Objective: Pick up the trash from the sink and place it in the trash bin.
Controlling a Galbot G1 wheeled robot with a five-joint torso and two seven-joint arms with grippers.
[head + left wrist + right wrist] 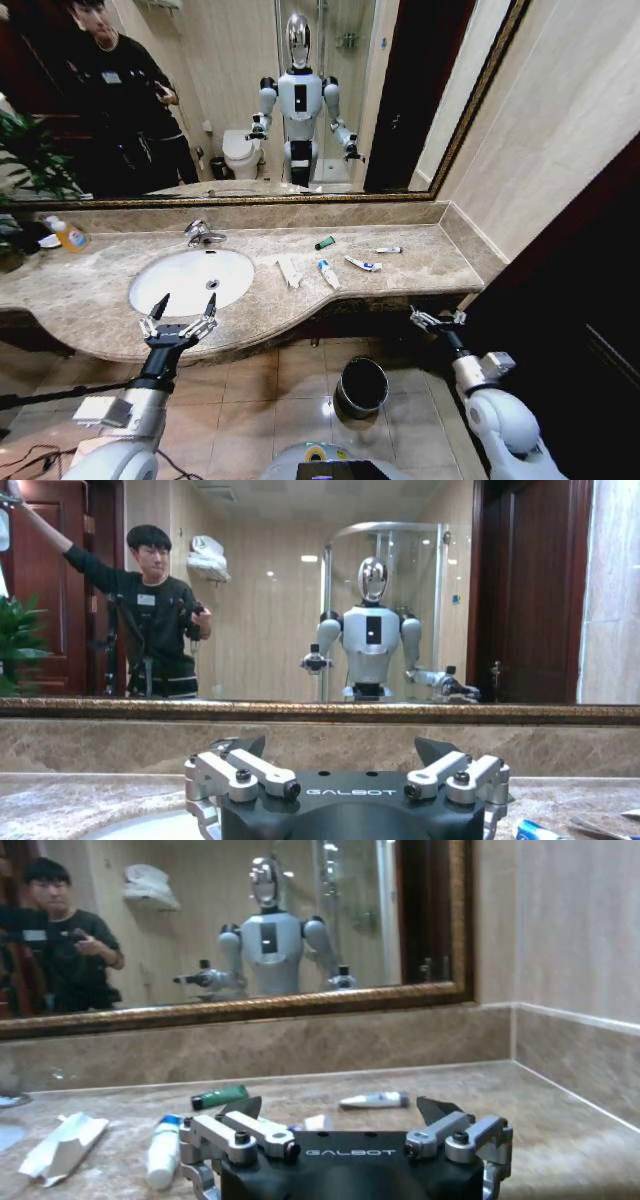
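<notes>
Trash point(328, 272): small white, blue-capped, green pieces scattered on countertop point(420, 262); both grippers' jaws spread, empty.

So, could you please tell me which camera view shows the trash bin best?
The head view: the trash bin stands in full on the tiled floor below the countertop edge, its black inside visible. The left wrist and right wrist views look across the countertop at the mirror, above the bin.

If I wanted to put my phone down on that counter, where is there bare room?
Bare marble lies at the countertop's right end, past the thin white stick, and left of the sink, below the orange bottle. It is crowded between sink and stick: packet, two tubes, green block.
</notes>
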